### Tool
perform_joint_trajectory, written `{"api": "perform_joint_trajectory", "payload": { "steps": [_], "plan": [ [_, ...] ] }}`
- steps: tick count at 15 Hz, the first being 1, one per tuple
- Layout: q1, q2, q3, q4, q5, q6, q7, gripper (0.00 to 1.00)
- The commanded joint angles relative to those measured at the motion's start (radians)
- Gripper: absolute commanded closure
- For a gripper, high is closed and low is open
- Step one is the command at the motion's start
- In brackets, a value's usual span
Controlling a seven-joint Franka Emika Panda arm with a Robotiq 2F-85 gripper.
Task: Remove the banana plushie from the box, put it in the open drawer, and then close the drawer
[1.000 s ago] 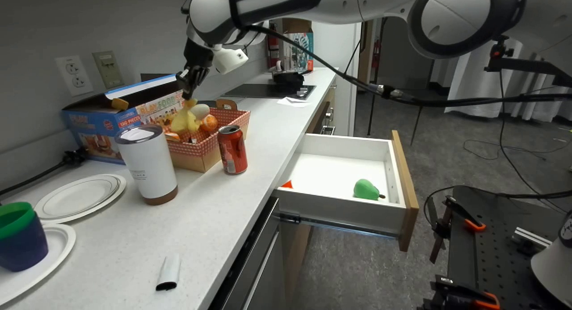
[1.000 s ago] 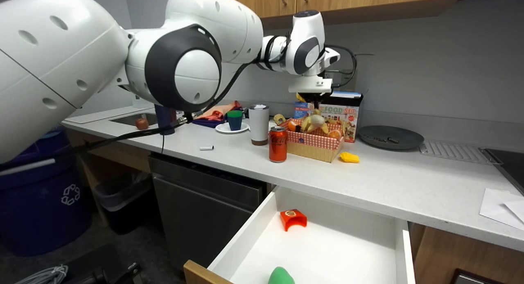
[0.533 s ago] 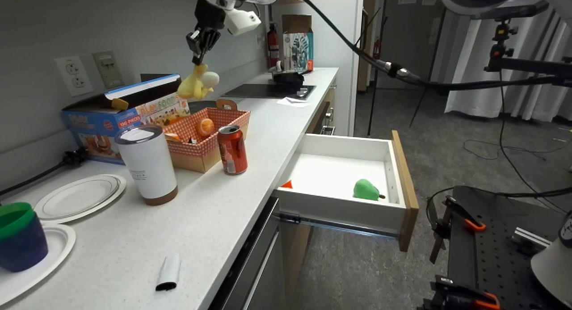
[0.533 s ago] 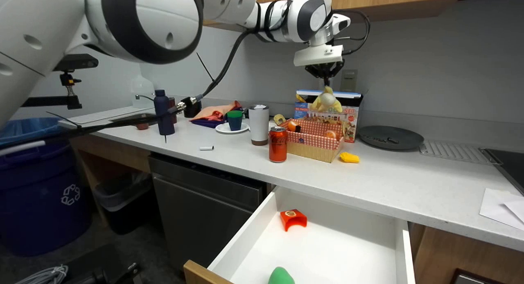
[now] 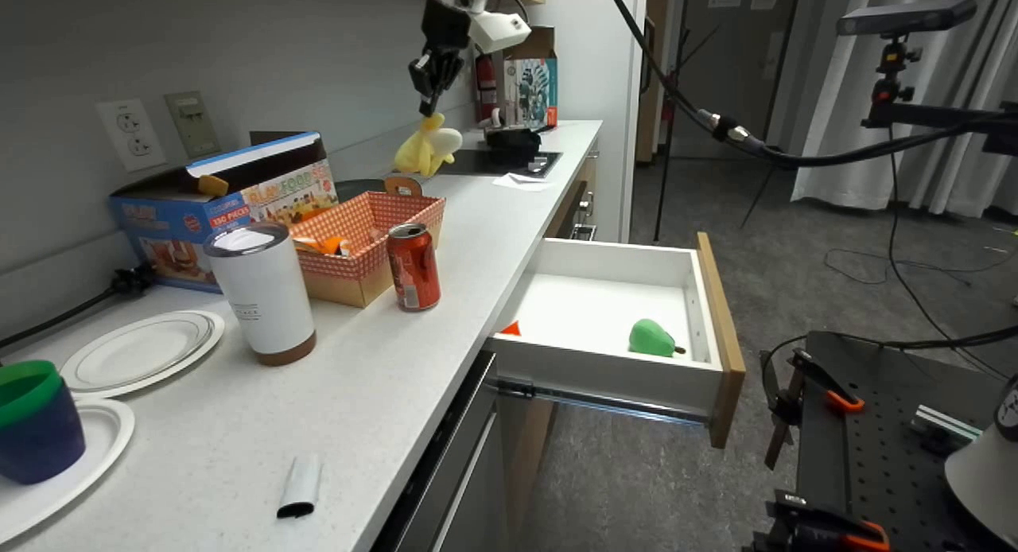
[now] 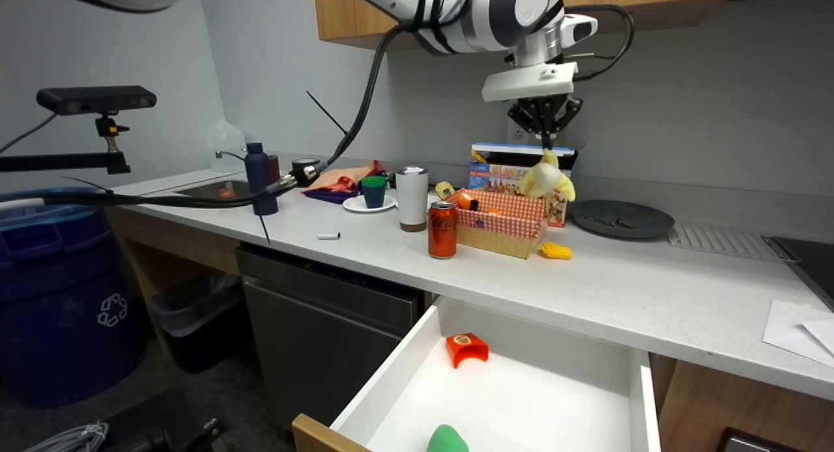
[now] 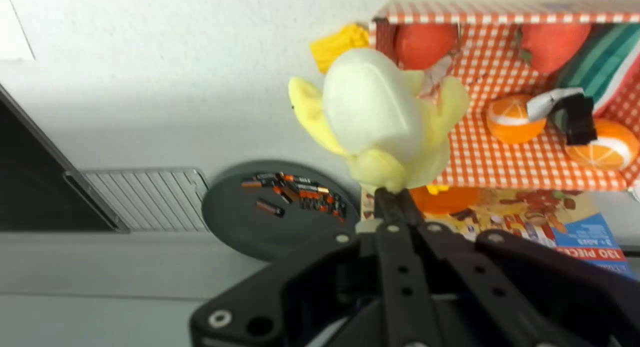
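Drawer point(image 5: 588, 297), in an exterior view, lies lower and right of the gripper point(image 5: 428, 108), which pinches the hanging banana plushie point(image 5: 415, 150) by its top.

The banana point(image 6: 535, 182), down in the box point(image 6: 498, 242) a second ago, now hangs higher than its rim, at the end nearer the pan point(image 6: 622, 219). The tool point(image 6: 547, 141) and arm point(image 6: 482, 15) have moved up and the same way with it. In an exterior view the banana has left the carton point(image 5: 290, 198) and now covers part of the cooktop point(image 5: 477, 164). Inside the box, an orange point(image 7: 515, 122) has shifted from that end toward the middle. The cable point(image 6: 368, 107) hangs steeper, and a camera point(image 6: 98, 100), earlier hidden behind the arm, now shows.
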Motion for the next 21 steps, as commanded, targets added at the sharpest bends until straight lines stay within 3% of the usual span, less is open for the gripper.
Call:
{"api": "perform_joint_trajectory", "payload": {
  "steps": [1, 10, 11, 12, 14, 19, 20, 21],
  "plan": [
    [-0.017, -0.14, -0.044, -0.245, 0.015, 0.011, 0.075, 1.0],
    [-0.039, -0.352, -0.149, -0.75, 0.017, 0.016, 0.217, 1.0],
    [-0.045, -0.382, -0.156, -0.81, 0.022, 0.019, 0.209, 0.74],
    [-0.048, -0.412, -0.164, -0.869, 0.016, 0.034, 0.207, 0.73],
    [-0.052, -0.479, -0.174, -0.978, 0.015, 0.077, 0.188, 0.59],
    [-0.049, -0.595, -0.182, -1.085, 0.006, 0.171, 0.144, 0.19],
    [-0.046, -0.516, -0.181, -1.019, 0.002, 0.129, 0.178, 0.38],
    [-0.045, -0.538, -0.181, -1.034, 0.002, 0.141, 0.173, 0.31]
  ]
}}
